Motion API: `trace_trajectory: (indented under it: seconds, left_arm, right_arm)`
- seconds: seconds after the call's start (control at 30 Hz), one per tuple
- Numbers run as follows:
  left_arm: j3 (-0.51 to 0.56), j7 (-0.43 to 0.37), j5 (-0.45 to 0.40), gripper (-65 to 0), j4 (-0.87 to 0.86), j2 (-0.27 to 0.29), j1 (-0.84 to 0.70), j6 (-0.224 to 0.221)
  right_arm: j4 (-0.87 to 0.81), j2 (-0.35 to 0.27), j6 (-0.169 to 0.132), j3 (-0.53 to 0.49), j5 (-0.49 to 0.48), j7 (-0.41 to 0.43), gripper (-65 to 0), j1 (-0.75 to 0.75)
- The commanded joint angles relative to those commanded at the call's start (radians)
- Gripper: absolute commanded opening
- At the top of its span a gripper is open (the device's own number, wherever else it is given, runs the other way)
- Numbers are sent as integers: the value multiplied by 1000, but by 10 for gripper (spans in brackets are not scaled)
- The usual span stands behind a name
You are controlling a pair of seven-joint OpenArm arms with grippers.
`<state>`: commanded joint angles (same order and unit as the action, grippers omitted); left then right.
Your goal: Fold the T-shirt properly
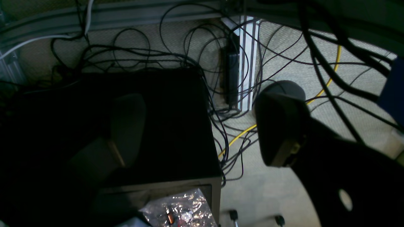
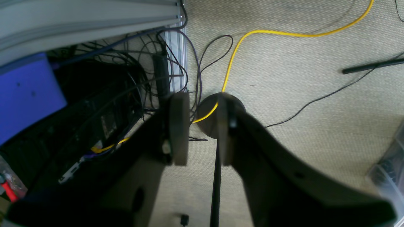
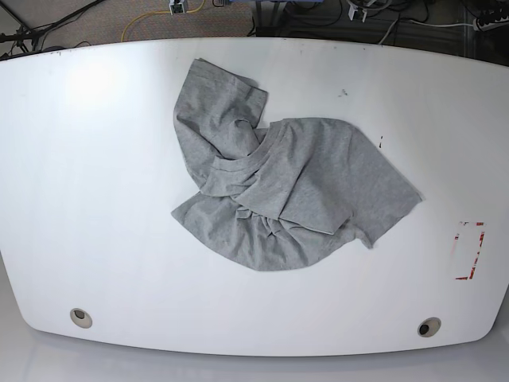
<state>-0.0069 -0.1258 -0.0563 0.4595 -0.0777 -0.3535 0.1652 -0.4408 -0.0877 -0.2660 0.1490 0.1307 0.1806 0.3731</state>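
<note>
Base view shows the heather-grey, wrinkled cotton T-shirt lying crumpled near the middle of the white oval table. Its body is bunched into overlapping folds, one sleeve reaches toward the far edge, and another corner points to the view's right. No printed lettering shows on the upturned cloth. Only the tips of both grippers appear at the top edge of this view, so the shirt lies untouched.

Both wrist cameras look off the table at beige woven carpet. The right tool hangs over a yellow cable and a round black stand base; its two dark, blurred pads stand a narrow gap apart with nothing between them. The left tool is spread wide and holds nothing. One finger is nearly lost against a black box, the other is out of focus over a tangle of black cables. Much of the left wrist view is too dark to read, and crinkled shiny plastic is cut off at its lower edge.
</note>
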Motion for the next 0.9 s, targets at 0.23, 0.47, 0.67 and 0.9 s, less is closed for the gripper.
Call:
trace_trajectory:
  seconds: [0.23, 0.47, 0.67, 0.9]
  left_arm:
    - [-3, 5, 7, -133, 144, -6, -115, 9]
    - [-19, 23, 12, -138, 217, -18, -192, 10]
    - [-30, 27, 13, -137, 275, -22, -243, 14]
    - [-37, 33, 17, -142, 404, -27, -318, 19]
  right_arm:
    - [-80, -3, 2, -2, 2, 3, -505, 58]
    - [-154, -5, 4, -3, -7, 4, -501, 111]
    - [-228, -5, 5, -4, -6, 5, -500, 160]
    - [-354, -2, 3, -15, -6, 11, -497, 254]
